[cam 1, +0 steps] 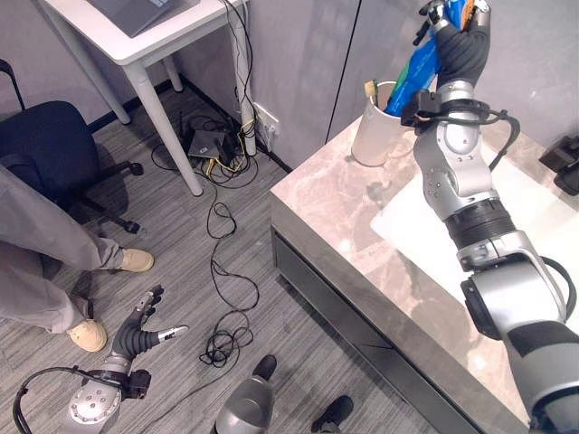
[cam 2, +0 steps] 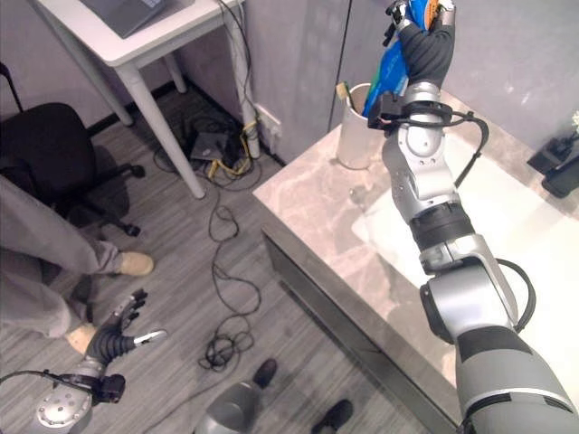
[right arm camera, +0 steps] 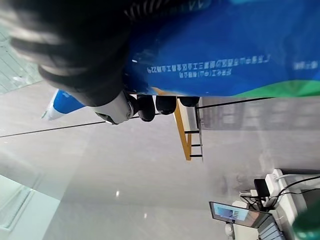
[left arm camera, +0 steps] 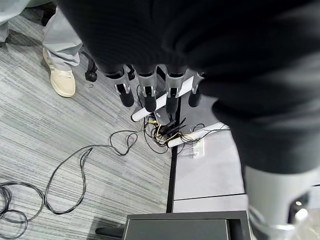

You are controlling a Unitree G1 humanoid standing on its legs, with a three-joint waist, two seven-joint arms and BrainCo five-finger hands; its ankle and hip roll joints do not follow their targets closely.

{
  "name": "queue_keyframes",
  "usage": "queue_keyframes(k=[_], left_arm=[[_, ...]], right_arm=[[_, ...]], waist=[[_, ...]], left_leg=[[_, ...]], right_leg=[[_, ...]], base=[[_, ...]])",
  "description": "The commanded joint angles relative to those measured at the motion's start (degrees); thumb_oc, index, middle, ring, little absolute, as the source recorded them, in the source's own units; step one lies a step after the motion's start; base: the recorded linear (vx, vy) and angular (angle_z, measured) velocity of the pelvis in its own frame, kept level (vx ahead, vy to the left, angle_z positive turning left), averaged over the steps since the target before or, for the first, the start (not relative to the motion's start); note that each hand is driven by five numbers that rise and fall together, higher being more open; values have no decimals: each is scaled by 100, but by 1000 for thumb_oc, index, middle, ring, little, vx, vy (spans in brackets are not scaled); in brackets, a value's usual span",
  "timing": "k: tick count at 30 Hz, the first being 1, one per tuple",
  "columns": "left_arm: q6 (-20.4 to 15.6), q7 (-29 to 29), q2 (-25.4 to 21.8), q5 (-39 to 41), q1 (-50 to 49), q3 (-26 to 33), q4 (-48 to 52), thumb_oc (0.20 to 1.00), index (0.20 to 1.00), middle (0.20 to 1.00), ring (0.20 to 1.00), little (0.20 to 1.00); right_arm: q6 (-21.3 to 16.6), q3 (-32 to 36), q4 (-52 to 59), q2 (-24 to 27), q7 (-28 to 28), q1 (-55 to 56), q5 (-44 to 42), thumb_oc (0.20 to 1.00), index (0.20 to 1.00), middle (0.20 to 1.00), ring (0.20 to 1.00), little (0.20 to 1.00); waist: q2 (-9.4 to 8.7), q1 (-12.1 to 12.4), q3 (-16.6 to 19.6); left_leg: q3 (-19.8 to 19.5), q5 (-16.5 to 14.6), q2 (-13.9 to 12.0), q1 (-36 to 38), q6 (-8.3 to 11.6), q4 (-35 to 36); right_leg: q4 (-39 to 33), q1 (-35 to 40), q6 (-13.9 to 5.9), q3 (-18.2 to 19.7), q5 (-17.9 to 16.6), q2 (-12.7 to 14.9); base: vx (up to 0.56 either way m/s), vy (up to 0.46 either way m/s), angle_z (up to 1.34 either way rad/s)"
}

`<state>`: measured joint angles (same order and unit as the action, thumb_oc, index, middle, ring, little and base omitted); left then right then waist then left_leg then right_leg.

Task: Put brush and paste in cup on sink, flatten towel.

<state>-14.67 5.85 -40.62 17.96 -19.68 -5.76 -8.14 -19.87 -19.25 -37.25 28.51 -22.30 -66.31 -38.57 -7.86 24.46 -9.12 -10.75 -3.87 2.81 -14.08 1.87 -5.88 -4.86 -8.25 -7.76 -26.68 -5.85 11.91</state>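
Grey wood-look flooring (cam 1: 181, 271) fills the left of the scene, and a marble-patterned counter (cam 1: 344, 208) with a pale sink basin (cam 1: 543, 217) stands on the right against a grey wall.

Curled fingers (right arm camera: 146, 106) of the right hand (cam 1: 460, 41) are clamped round a blue toothpaste tube (cam 1: 416, 72), which shows blue with a green band in the right wrist view. That hand is raised high at the far side of the counter, and the tube slants down from it toward a white cup (cam 1: 375, 127) that stands on the far left corner of the counter. The tube's lower end is just inside the cup. A toothbrush (cam 1: 371, 89) already pokes up out of the cup.

Straight, spread fingers (left arm camera: 145, 95) of the left hand (cam 1: 136, 334) hold nothing; the hand hangs low over the floor at the near left.

Black cables (cam 1: 222, 262) loop across the floor toward a power strip (cam 1: 208, 143) by the wall. A white table (cam 1: 136, 45) stands at the far left beside a dark office chair (cam 1: 45, 145), and a person's legs (cam 1: 45, 244) in grey trousers and tan shoes stand at the left edge.
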Motion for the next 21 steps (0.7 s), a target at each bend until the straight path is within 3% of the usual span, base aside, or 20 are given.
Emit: queue_keyframes(k=[1, 4, 6, 7, 8, 9, 21], left_arm=[[-176, 62, -320, -27, -68, 2, 164, 1000, 1000, 1000, 1000, 1000], [-169, 71, -309, -67, -64, -11, 154, 1000, 1000, 1000, 1000, 1000], [-178, 63, -302, -80, -42, -47, 144, 1000, 1000, 1000, 1000, 1000], [-180, 66, -301, -86, -46, -49, 160, 1000, 1000, 1000, 1000, 1000], [-175, 64, -302, -85, -53, -45, 162, 1000, 1000, 1000, 1000, 1000], [-174, 64, -297, -80, -61, -36, 158, 1000, 1000, 1000, 1000, 1000], [-161, 141, -232, -131, 16, -98, 89, 1000, 1000, 1000, 1000, 1000]], right_arm=[[-243, -75, 189, 114, 20, -559, 115, 216, 216, 216, 216, 216], [-222, -116, 155, 43, 34, -569, 159, 256, 256, 256, 256, 256], [-208, -146, 108, 26, 61, -566, 180, 373, 373, 373, 373, 373], [-206, -157, 80, 11, 60, -580, 179, 542, 542, 542, 542, 542], [-208, -148, 67, -4, 52, -579, 176, 909, 909, 909, 909, 909], [-205, -138, 39, -16, 47, -578, 190, 1000, 1000, 1000, 1000, 1000], [-105, -154, 105, -63, -31, -502, 459, 1000, 1000, 1000, 1000, 1000]], waist=[[-304, 151, -20], [-324, 145, -16], [-337, 136, -13], [-341, 134, -16], [-344, 135, -16], [-346, 135, -14], [-276, 111, 39]], left_leg=[[-113, 474, 296, -381, -173, 200], [-99, 476, 273, -363, -171, 210], [-93, 472, 264, -352, -170, 211], [-86, 469, 258, -343, -170, 214], [-86, 466, 251, -341, -171, 213], [-81, 464, 246, -345, -168, 205], [10, 454, 196, -236, -162, 226]], right_leg=[[184, 958, -570, 380, -765, 495], [176, 962, -574, 390, -776, 485], [176, 962, -569, 398, -762, 470], [174, 963, -567, 402, -759, 464], [171, 965, -567, 403, -762, 463], [169, 967, -567, 406, -763, 462], [208, 1000, -569, 423, -735, 454]], base=[[0, 0, 0], [-1, -1, -1], [0, 0, 0], [0, 0, 0], [0, 0, 0], [-1, -7, -3], [-10, -4, -3]])
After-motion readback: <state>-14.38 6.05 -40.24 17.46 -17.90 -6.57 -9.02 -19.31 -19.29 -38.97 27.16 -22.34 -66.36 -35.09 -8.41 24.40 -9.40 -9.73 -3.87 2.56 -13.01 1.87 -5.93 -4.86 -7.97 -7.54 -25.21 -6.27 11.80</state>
